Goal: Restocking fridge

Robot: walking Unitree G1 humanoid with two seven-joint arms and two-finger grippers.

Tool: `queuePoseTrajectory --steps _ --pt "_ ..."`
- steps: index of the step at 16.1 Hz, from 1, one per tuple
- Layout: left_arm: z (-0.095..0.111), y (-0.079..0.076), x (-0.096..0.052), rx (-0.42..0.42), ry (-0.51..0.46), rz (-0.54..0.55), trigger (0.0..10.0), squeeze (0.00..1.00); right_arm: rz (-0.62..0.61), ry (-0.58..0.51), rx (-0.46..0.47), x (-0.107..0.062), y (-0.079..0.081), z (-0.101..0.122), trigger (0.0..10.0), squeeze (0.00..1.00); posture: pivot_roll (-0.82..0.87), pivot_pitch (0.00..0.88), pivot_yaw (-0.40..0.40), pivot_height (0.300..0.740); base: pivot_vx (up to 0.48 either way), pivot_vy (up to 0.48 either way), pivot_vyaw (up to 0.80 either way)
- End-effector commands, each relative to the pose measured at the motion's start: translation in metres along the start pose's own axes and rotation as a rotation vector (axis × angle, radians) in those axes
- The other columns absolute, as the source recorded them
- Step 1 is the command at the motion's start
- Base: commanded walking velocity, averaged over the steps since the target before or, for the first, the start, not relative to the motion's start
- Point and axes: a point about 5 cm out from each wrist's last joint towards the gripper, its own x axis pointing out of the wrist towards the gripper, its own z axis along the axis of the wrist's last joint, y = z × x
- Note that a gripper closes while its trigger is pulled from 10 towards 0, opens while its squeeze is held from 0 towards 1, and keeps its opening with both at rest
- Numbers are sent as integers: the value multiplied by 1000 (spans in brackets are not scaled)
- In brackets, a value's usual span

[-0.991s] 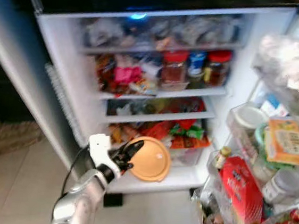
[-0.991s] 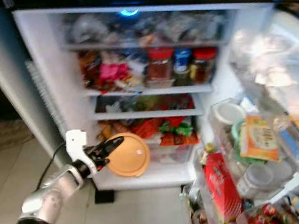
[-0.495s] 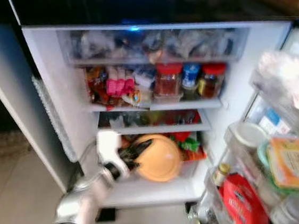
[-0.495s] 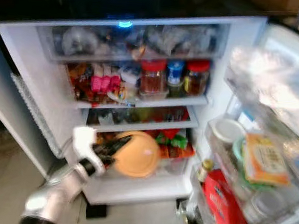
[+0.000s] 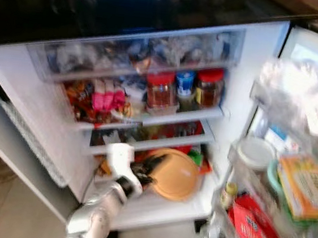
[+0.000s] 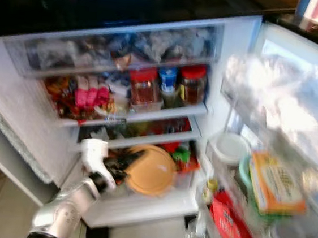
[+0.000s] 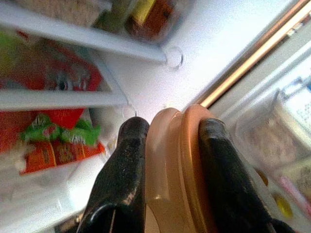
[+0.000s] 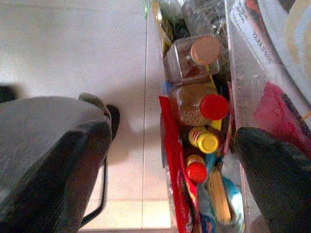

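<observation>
Orange round lidded container [image 5: 175,174], edge-on between left gripper [image 7: 171,160] fingers [image 7: 127,167].

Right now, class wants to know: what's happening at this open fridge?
The robot is restocking. Its left gripper has its jaws shut on the rim of a round orange lidded container and holds it in front of the fridge's lower shelves, below the shelf with red-lidded jars. It is not yet set down. The right gripper hangs open beside the door bins, over bottles.
</observation>
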Motion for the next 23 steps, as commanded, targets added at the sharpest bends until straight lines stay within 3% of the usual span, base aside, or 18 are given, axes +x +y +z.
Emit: queuePoseTrajectory --steps 1,8,11,14,23 --pt "7 10 -7 19 -13 41 10000 0 -19 -58 2 1 -5 17 10000 0 -67 0 38 740 266 0 0" --pt "4 10 -6 34 0 52 10000 0 -14 -60 -3 1 -5 17 10000 0 -67 0 37 740 227 0 0" --pt "4 14 -9 -22 -22 78 10000 0 -10 -63 -2 1 -5 17 10000 0 -68 0 37 740 0 0 0" --pt "13 24 -12 -110 -112 134 10000 0 2 -65 -6 1 -4 16 10000 0 -68 0 36 740 0 0 0" --pt "20 31 -11 -136 -153 168 10000 0 15 -62 -20 1 -2 16 10000 0 -72 0 38 740 0 0 0"
